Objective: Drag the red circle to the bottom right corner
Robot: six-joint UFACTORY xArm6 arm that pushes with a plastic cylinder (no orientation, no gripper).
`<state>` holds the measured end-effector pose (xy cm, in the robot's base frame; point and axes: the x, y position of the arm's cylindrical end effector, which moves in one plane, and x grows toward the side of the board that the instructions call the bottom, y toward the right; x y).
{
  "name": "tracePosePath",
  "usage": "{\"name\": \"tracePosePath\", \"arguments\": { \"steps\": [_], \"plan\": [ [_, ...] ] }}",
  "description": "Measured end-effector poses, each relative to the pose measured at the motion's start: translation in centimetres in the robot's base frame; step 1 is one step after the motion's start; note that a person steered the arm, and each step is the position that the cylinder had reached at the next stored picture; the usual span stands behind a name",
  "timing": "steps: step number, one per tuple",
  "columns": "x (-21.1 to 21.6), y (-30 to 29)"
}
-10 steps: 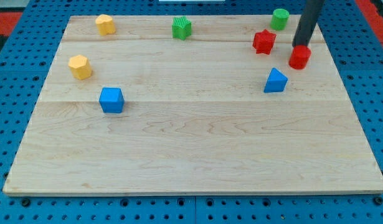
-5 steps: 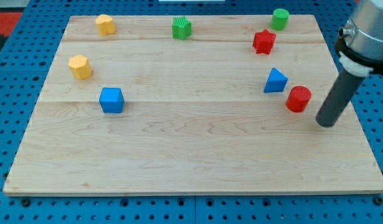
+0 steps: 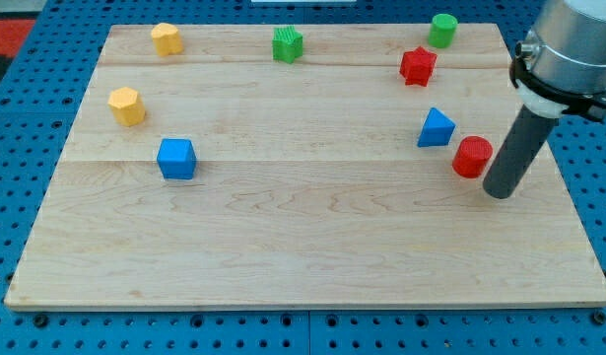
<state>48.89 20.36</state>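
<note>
The red circle (image 3: 472, 157) is a short red cylinder on the wooden board (image 3: 303, 247), toward the view's right, about halfway down. My tip (image 3: 499, 193) is just to the right of it and slightly below, very close to it or touching its lower right side. The blue triangle (image 3: 437, 128) lies just up and left of the red circle. The dark rod rises from the tip toward the view's upper right.
A red star (image 3: 417, 66) and a green cylinder (image 3: 442, 30) sit at the top right. A green star (image 3: 288, 44) is at the top middle. Two yellow blocks (image 3: 166, 38) (image 3: 127, 106) and a blue cube (image 3: 176, 158) are on the left.
The red circle moved from near the top right down past the blue triangle, then stopped. My tip went from above it to its right, and has now edged left toward it.
</note>
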Motion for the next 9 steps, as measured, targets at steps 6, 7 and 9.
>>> {"name": "tracePosePath", "arguments": {
  "steps": [6,7,9],
  "plan": [
    [-7.0,-5.8],
    [-8.2,-3.3],
    [-2.8,-0.5]
  ]
}}
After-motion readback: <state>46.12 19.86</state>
